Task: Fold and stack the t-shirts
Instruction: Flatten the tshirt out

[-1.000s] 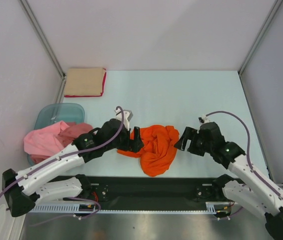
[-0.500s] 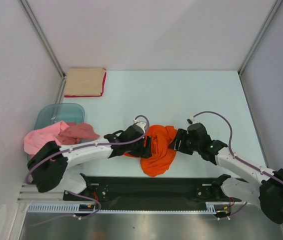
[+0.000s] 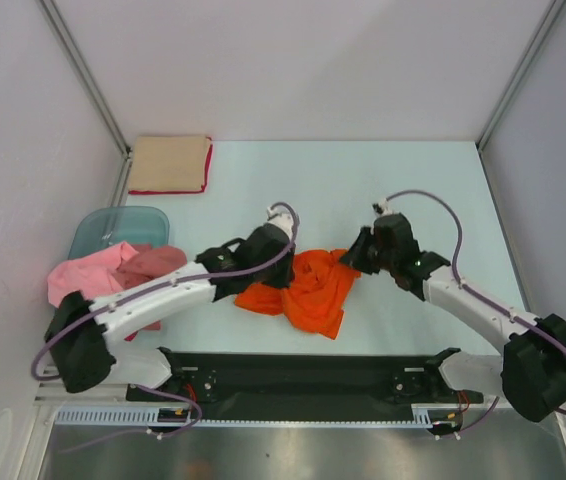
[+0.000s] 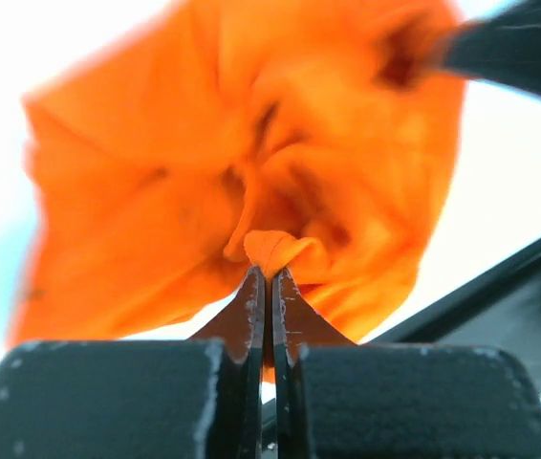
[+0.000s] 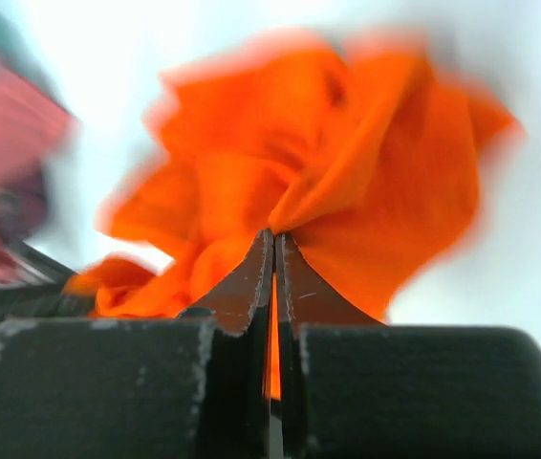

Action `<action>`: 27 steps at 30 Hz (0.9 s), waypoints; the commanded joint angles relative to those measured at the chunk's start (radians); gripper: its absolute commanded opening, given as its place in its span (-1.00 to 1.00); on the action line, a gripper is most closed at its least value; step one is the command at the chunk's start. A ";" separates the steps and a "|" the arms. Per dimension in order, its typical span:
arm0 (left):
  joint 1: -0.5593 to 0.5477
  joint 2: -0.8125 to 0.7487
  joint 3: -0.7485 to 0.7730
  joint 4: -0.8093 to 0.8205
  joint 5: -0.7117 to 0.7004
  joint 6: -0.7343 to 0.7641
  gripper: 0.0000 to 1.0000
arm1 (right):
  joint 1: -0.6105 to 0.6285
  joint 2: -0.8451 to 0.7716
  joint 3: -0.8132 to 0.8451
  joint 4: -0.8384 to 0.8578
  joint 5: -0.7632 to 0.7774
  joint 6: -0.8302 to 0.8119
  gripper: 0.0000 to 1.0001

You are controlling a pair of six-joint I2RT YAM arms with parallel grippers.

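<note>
A crumpled bright orange t-shirt (image 3: 310, 292) lies on the pale table between my two arms. My left gripper (image 3: 283, 270) is shut on a small fold at the shirt's left upper edge. In the left wrist view the cloth (image 4: 204, 163) bunches just above the closed fingertips of that gripper (image 4: 270, 273). My right gripper (image 3: 354, 262) is shut on the shirt's right upper corner. A strip of orange (image 5: 376, 172) shows between the pressed jaws of that gripper (image 5: 274, 236). A folded tan t-shirt (image 3: 168, 162) lies on a red one (image 3: 208, 166) at the back left.
A translucent blue-green tub (image 3: 113, 227) stands at the left edge, with pink cloth (image 3: 88, 280) and a darker pink piece (image 3: 153, 263) heaped over its near side. White walls close in the table on three sides. A black rail (image 3: 303, 375) runs along the near edge.
Both grippers moved in onto the orange shirt and closed on it. They have since shifted away from me, and the shirt has been drawn slightly wider.
</note>
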 commanded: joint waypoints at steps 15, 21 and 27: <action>0.084 -0.491 0.968 -0.280 -0.378 0.395 -0.99 | 0.015 0.316 1.160 0.104 -0.188 -0.055 -1.00; 0.084 -0.530 1.004 -0.222 -0.376 0.456 -0.99 | 0.139 0.175 1.041 0.113 -0.303 -0.136 -1.00; 0.084 -0.496 0.935 -0.144 -0.492 0.520 -0.99 | 0.417 0.076 0.845 0.092 -0.341 -0.164 -1.00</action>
